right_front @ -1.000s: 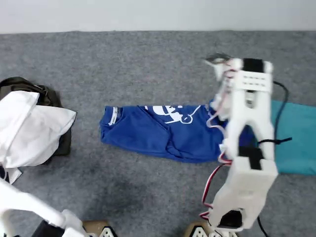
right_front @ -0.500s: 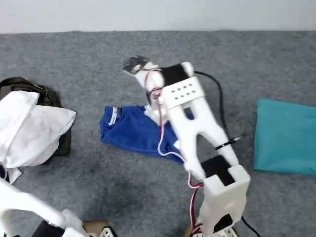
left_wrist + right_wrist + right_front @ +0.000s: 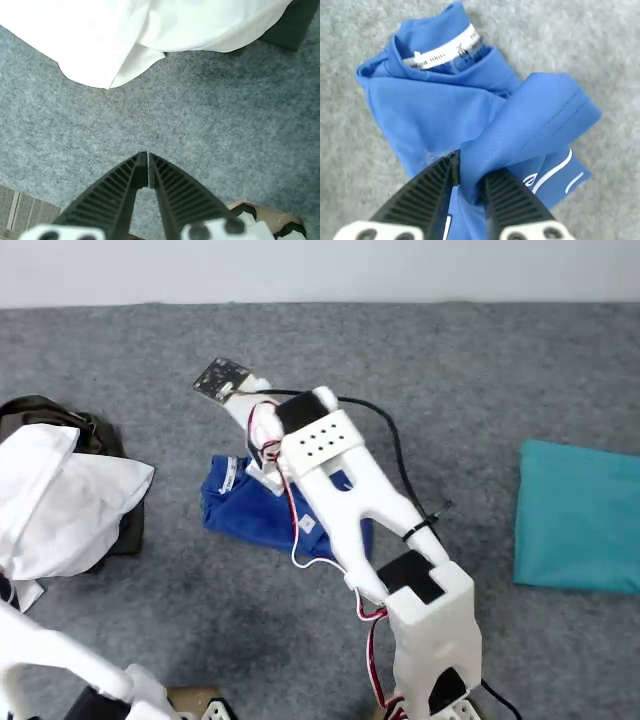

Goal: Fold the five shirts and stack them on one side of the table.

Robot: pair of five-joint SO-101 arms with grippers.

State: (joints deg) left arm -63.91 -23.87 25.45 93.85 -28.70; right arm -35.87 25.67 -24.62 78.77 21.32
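Observation:
A blue shirt lies on the grey carpeted table left of centre, its right part doubled over onto the collar side. My right gripper hangs over it. In the right wrist view the right gripper is shut on a raised fold of the blue shirt, whose collar label faces up. My left gripper is shut and holds nothing, low over bare carpet near the hem of a crumpled white shirt.
The white shirt is heaped at the left edge on a dark olive shirt. A folded teal shirt lies flat at the right edge. The left arm's base stands at the front left corner.
My right arm has swung from the right side to the left with the blue shirt's end in its gripper, folding the shirt over itself and uncovering the teal shirt. The left arm has kept still.

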